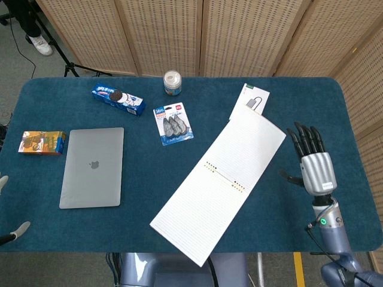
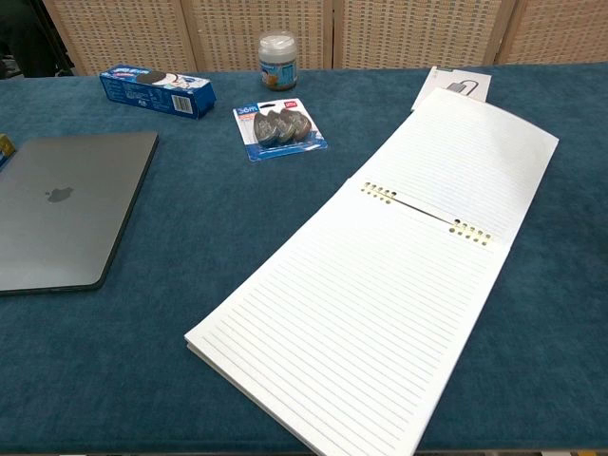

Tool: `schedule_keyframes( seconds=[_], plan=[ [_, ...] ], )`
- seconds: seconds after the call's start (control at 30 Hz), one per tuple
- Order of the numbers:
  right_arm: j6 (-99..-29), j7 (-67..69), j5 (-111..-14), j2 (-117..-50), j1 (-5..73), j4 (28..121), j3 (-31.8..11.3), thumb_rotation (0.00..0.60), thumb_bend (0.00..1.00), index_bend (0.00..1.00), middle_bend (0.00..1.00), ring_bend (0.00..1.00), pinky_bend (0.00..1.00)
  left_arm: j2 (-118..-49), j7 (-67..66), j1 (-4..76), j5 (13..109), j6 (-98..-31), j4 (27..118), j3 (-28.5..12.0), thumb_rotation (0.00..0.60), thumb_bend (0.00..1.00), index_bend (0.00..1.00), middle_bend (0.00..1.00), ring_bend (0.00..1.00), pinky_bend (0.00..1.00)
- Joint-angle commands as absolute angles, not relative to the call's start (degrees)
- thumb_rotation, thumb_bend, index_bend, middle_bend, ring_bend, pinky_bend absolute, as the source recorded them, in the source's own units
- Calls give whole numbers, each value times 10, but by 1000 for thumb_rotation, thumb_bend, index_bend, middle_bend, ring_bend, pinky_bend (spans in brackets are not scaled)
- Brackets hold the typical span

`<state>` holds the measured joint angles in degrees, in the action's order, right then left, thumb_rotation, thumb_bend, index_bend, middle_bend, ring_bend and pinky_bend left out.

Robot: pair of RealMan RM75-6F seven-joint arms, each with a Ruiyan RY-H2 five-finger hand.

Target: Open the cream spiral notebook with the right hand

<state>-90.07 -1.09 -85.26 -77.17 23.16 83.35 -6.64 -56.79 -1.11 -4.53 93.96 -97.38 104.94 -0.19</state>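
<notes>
**Now the notebook lies open, and the right hand is clear of it**

Over on the far left edge, pale fingertips of the left hand [image 1: 13, 230] just peek into the head view; too little shows to tell how it is set. Next along, a closed grey laptop [image 1: 92, 167] sits flat on the blue table [image 1: 149, 173], with a pack of correction tapes [image 1: 173, 124] further back.

And centre stage: the cream spiral notebook [image 1: 218, 185], spread wide open, running diagonally from the near middle of the table up toward the far right. Both lined halves lie flat, the spiral binding [image 2: 427, 216] crossing between them. By the look of things, the job is done.

How would it handle? Light, I'd say, and floppy; thin paper sheets that bend and curl readily. Best hold, in my judgement, is a free page edge or corner on the right, away from the stiff wire.

Right side: the right hand [image 1: 313, 164] hovers beside the notebook, apart from it, fingers extended and spread, holding nothing.
</notes>
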Motion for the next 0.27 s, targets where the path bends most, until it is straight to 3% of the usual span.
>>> schedule_keyframes(
  seconds=[0.03,0.27],
  plan=[
    [-960,-96,-901,-747,167,926,-14,600,0,0,0,0,0,-570,-13,-45,938,-973,1049,-3,600,0,0,0,0,0],
    [-983,-140,-910,-733,115,1014,13,600,0,0,0,0,0,-572,-21,-42,938,-968,1048,-3,600,0,0,0,0,0]
  ],
)
